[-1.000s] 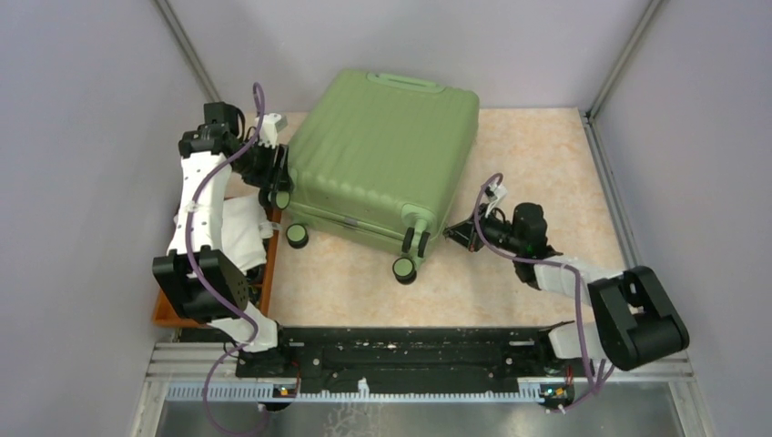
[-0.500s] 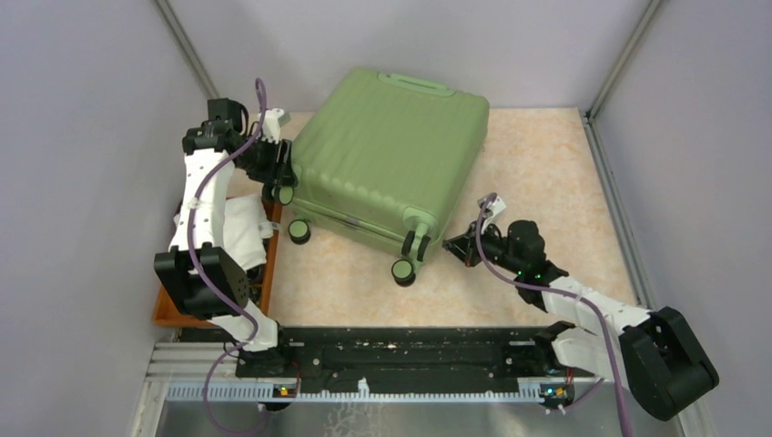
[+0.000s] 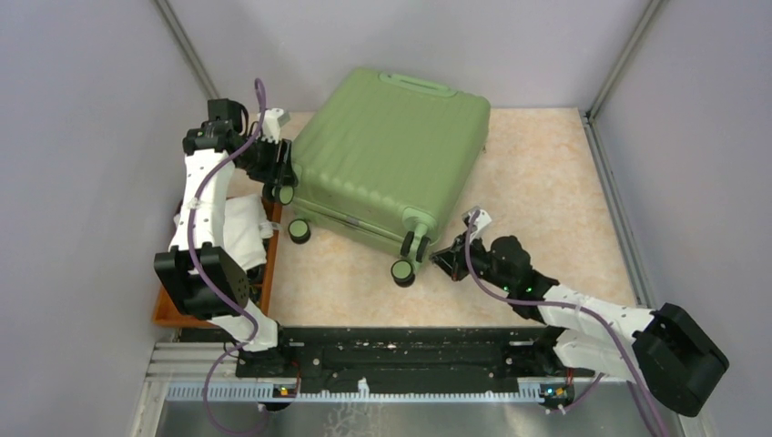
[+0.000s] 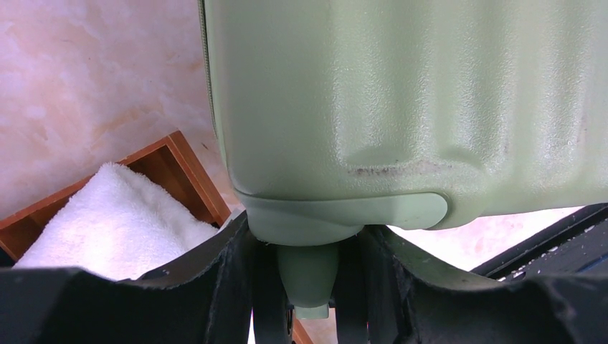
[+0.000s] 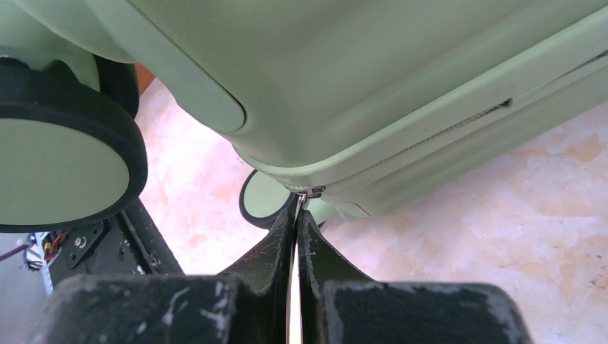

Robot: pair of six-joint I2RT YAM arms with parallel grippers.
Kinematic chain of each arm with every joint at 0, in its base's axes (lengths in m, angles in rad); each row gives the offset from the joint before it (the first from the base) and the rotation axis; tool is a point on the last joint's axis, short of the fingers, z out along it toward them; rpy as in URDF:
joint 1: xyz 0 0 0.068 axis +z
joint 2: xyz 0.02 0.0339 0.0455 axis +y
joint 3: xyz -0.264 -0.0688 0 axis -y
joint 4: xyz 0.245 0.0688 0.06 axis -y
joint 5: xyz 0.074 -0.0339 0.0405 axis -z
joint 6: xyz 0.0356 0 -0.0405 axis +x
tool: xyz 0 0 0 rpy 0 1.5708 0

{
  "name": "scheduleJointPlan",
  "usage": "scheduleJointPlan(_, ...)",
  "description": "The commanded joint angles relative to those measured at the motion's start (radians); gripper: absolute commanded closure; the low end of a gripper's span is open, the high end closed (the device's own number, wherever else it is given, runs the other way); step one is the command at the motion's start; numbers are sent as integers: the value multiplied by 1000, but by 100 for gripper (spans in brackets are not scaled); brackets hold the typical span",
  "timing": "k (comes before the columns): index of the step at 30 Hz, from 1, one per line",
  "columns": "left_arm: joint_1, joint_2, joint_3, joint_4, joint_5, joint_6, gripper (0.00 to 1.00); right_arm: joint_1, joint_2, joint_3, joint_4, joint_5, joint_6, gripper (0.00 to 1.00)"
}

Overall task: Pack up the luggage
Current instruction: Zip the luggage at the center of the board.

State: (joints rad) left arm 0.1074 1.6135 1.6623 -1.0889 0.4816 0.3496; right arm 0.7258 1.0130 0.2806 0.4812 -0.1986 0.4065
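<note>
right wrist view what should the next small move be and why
Probably slide the right gripper along the zipper seam, round the wheeled corner of the luggage. It is shut on the small metal zipper pull, the case is closed, and the left gripper grips a corner wheel, which seems to brace it.

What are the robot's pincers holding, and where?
The left pincer clamps the luggage by a corner wheel; the right pincer pinches its zipper pull.

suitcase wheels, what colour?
Black tyre around a light-green hub. The wheel shows best in the right wrist view.
</note>
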Motion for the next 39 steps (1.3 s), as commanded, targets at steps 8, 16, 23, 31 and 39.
scheduleJointPlan(8,-55,-53,11,131,193,-44,100,181,129,39,142,42,120,100)
scheduleJointPlan(16,-57,-53,7,107,177,-12,100,83,-43,44,-131,162,322,46)
scheduleJointPlan(23,-50,-91,8,86,152,-11,5,-133,-276,79,-577,177,403,39)
scheduleJointPlan(31,55,-105,93,27,173,72,2,-316,-71,239,-650,206,396,43)
scheduleJointPlan(39,169,2,36,257,37,6,5,-409,156,333,-556,133,408,48)
